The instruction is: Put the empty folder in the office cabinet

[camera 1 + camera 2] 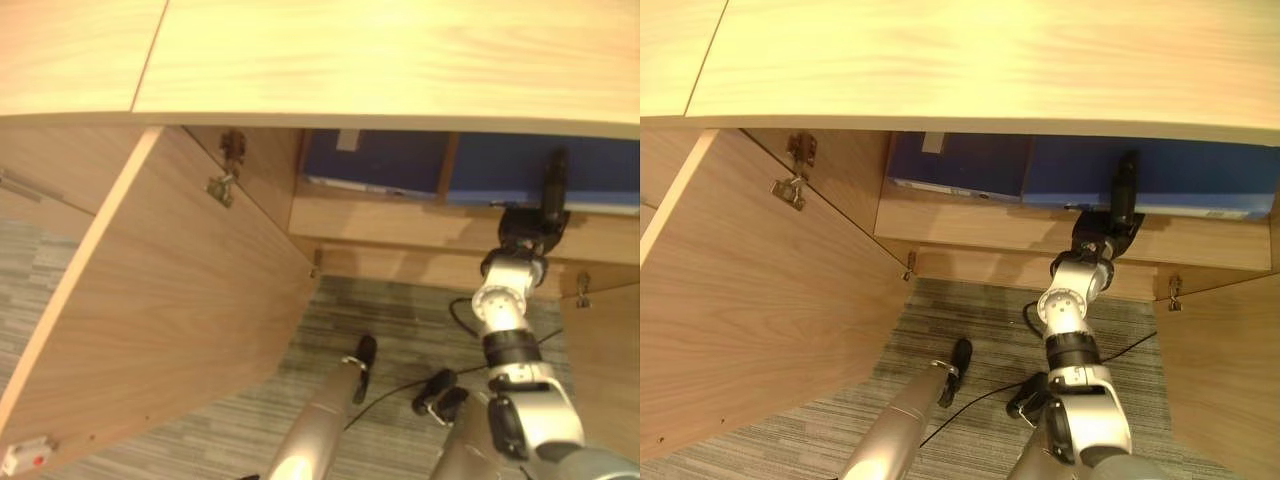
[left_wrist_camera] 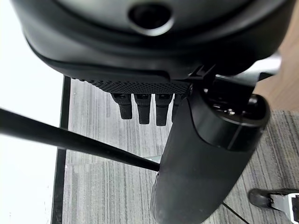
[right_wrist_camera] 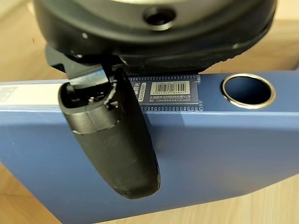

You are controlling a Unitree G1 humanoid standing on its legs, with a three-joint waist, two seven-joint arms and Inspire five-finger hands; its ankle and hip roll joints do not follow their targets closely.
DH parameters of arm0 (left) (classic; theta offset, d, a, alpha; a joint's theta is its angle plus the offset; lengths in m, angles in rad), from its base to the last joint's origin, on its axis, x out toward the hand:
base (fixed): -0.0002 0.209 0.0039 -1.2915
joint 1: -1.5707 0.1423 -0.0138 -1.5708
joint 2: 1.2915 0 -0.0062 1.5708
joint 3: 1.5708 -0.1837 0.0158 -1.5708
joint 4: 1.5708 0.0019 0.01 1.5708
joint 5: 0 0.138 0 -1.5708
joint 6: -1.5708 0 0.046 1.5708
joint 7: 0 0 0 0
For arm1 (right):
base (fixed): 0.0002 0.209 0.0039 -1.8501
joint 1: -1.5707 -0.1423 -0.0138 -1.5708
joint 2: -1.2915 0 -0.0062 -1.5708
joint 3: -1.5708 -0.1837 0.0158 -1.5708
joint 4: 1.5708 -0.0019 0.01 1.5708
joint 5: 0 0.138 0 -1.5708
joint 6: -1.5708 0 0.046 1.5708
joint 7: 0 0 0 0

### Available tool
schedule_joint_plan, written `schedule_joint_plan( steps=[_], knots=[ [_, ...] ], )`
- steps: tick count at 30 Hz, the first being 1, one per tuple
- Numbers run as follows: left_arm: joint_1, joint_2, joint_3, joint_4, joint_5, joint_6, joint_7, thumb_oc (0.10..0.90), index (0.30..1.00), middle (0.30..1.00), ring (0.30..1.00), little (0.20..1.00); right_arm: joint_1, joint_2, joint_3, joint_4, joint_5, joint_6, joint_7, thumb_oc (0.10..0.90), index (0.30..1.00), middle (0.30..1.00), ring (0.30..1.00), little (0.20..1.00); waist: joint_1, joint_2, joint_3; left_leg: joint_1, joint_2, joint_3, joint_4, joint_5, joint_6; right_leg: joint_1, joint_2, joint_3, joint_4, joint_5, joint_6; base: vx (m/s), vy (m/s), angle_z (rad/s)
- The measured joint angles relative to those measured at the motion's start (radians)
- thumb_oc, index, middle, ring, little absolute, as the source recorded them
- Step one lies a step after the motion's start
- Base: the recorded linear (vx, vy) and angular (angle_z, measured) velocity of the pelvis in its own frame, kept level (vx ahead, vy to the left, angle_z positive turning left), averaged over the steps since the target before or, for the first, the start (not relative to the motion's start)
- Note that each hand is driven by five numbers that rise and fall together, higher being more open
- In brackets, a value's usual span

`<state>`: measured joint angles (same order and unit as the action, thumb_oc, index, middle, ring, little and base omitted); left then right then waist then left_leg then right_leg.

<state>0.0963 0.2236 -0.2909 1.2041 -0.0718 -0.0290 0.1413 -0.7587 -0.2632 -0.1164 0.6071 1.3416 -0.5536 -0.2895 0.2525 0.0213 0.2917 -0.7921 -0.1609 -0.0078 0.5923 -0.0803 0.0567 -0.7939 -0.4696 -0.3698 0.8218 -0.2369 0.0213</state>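
Note:
A blue folder [image 3: 224,154] lies flat on the shelf [image 1: 400,222] of the open office cabinet, its spine with a metal ring hole [image 3: 247,90] and a barcode label facing out. My right hand [image 1: 1125,185] reaches into the cabinet and is on this folder [image 1: 1200,175], the thumb [image 3: 117,140] laid across its top face and the fingers hidden behind it. My left hand [image 1: 364,355] hangs low over the carpet in front of the cabinet, fingers [image 2: 142,109] straight and holding nothing.
A second blue folder [image 1: 375,160] with a white label lies on the same shelf to the left. The left cabinet door [image 1: 170,300] stands wide open, and the right door [image 1: 610,370] is open too. The desk top [image 1: 350,60] overhangs the cabinet. Grey striped carpet [image 1: 400,320] lies below.

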Motion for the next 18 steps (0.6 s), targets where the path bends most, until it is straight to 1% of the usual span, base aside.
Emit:
schedule_joint_plan(
  steps=[2,5,6,10,11,13,18],
  knots=[
    [0.001,0.002,-0.001,0.002,0.000,0.001,0.000,0.800,0.900,0.900,0.900,0.900,-0.022,-0.019,0.004,0.033,0.002,0.007,-0.002,0.400,0.300,0.300,0.300,0.300,0.001,0.000,0.000,-0.003,-0.001,-0.001,0.000,0.000,0.001,-0.001,-0.002,-0.002,0.000,0.000,0.000,-0.01,0.008,0.02],
    [0.000,0.002,-0.002,0.002,0.000,0.000,-0.001,0.800,0.900,0.900,0.900,0.900,-0.036,-0.034,-0.017,0.041,0.008,0.018,-0.005,0.400,0.300,0.300,0.300,0.300,0.000,0.000,0.000,-0.012,-0.006,0.000,0.001,0.003,0.003,-0.009,-0.008,-0.003,0.001,0.000,0.000,-0.01,0.006,0.01],
    [0.000,0.002,-0.003,0.002,0.000,0.000,-0.001,0.800,0.900,0.900,0.900,0.900,-0.038,-0.043,-0.016,0.050,0.016,0.019,-0.005,0.400,0.300,0.300,0.300,0.300,0.000,0.000,0.000,-0.012,-0.008,0.000,0.001,0.006,-0.003,-0.009,-0.010,-0.003,0.001,0.000,0.001,0.00,0.000,0.00],
    [-0.006,0.002,-0.008,0.001,0.000,-0.001,-0.002,0.800,0.900,0.900,0.900,0.900,-0.107,-0.091,-0.016,0.159,0.037,0.032,-0.013,0.400,0.300,0.300,0.300,0.300,0.000,0.003,0.001,-0.028,-0.010,0.003,0.004,0.006,-0.003,-0.026,-0.013,0.001,0.001,0.002,0.002,0.00,0.000,0.00],
    [-0.007,0.003,-0.008,0.001,0.000,-0.001,-0.002,0.800,0.900,0.900,0.900,0.900,-0.111,-0.095,-0.018,0.159,0.037,0.036,-0.014,0.400,0.300,0.300,0.300,0.300,0.001,0.004,0.002,-0.032,-0.011,0.003,0.005,0.006,-0.002,-0.029,-0.013,0.001,0.001,0.002,0.002,0.00,0.000,0.00],
    [-0.007,0.003,-0.012,0.001,0.000,-0.001,-0.002,0.800,0.900,0.900,0.900,0.900,-0.119,-0.111,-0.019,0.161,0.037,0.037,-0.015,0.400,0.300,0.300,0.300,0.300,0.001,0.010,0.005,-0.037,-0.011,0.004,0.007,0.008,0.001,-0.034,-0.014,0.001,0.003,0.002,0.002,0.00,0.000,0.00],
    [-0.015,0.005,-0.021,0.001,-0.001,-0.002,-0.002,0.800,0.900,0.900,0.900,0.900,-0.190,-0.163,-0.016,0.238,0.038,0.056,-0.020,0.400,0.300,0.300,0.300,0.300,0.008,0.038,0.021,-0.044,-0.012,0.006,0.015,0.006,0.003,-0.041,-0.017,0.004,0.010,0.002,0.003,0.00,0.000,0.00]
  ],
)
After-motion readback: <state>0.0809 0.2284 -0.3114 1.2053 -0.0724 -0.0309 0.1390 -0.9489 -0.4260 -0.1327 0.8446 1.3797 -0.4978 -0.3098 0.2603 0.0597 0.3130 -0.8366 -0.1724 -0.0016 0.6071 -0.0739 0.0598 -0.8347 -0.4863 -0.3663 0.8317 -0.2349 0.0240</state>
